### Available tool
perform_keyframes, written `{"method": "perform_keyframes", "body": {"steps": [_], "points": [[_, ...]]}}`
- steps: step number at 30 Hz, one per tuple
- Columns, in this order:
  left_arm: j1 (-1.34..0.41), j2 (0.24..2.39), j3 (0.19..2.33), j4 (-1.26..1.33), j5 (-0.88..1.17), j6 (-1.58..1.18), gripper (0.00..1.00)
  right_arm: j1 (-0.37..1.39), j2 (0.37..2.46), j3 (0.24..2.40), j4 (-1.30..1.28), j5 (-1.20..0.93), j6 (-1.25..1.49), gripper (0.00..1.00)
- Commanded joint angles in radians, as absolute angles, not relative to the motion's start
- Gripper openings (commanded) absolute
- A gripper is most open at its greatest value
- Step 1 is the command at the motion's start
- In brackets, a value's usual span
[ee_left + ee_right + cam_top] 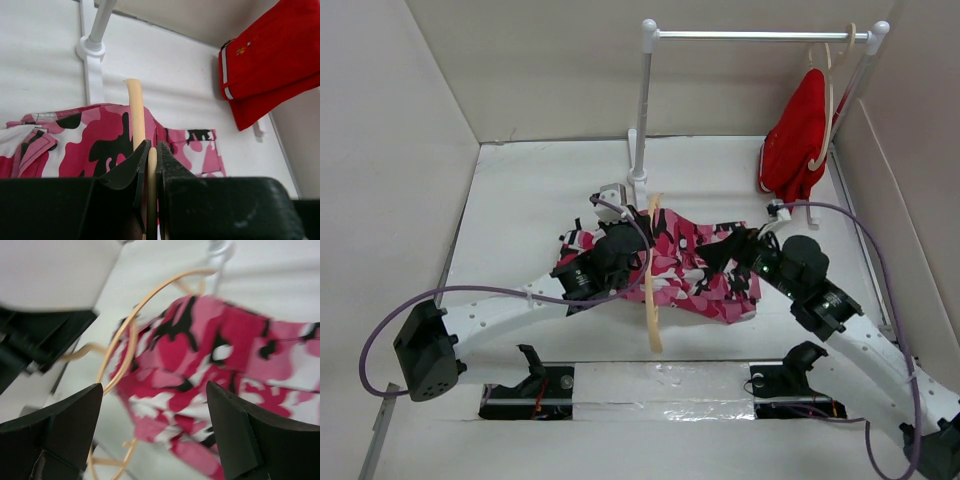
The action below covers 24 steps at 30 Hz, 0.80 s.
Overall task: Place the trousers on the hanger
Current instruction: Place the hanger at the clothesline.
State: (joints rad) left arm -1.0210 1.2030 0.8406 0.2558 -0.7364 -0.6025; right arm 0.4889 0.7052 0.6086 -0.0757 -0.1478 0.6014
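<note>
So, left gripper (151, 150): mine, clamped tight on the hanger (135, 110); the thin wood is pinched edge-on between my two black fingers (125, 170)
Hanger: pale, smooth wood, slim, with a rounded tip; from above it shows as a narrow strip running front to back across the trousers (705, 270); my right wrist camera shows its long bowed curve beside the cloth
Trousers: in the middle of the tabletop (540, 190), between my two grippers; soft, rumpled fabric in blotches of pink, red, white and black; the cloth spreads to both sides of the hanger; I cannot tell whether it is threaded through the hanger or only lies against it
Right gripper (154, 390): fingers wide apart, holding nothing; it hovers near the right end of the trousers; that view is blurred
Rack (760, 36): white posts with a metal bar across the top, standing at the far side; at its right end it carries a second hanger (830, 85), pale wood as well
Red garment (798, 140): hangs from that second hanger; plain cloth with a pale stripe along one edge
Tabletop: white and matte, with plain pale panels (390, 150) around it
</note>
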Motion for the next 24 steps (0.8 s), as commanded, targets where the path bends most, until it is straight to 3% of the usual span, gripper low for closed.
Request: {"method": "perform_keyframes", "body": {"steps": [1, 7, 14, 15, 16, 18, 19, 24], "points": [[-1.029, 1.152, 0.942, 0.334, -0.736, -0.603, 0.0, 0.662, 0.713, 0.646, -0.077, 0.067, 0.687, 0.92], [-1.029, 1.179, 1.049, 0.308, -0.726, -0.569, 0.0, 0.995, 0.831, 0.644, 0.115, 0.188, 0.814, 0.93], [-1.083, 1.241, 1.206, 0.219, -0.722, -0.497, 0.0, 1.11, 1.028, 0.716, 0.182, 0.278, 0.851, 0.8], [-1.083, 1.25, 1.225, 0.21, -0.732, -0.486, 0.0, 1.111, 1.049, 0.715, 0.219, 0.272, 0.854, 0.76], [-1.107, 1.262, 1.256, 0.201, -0.738, -0.471, 0.0, 1.111, 1.055, 0.713, 0.239, 0.267, 0.856, 0.63], [-1.126, 1.272, 1.272, 0.199, -0.753, -0.457, 0.0, 1.111, 1.063, 0.713, 0.276, 0.264, 0.857, 0.54], [-1.126, 1.278, 1.284, 0.204, -0.755, -0.44, 0.0, 1.111, 1.06, 0.719, 0.273, 0.264, 0.851, 0.42], [-1.135, 1.308, 1.354, 0.183, -0.733, -0.423, 0.0, 1.111, 1.028, 0.747, 0.27, 0.255, 0.844, 0.14]]}}
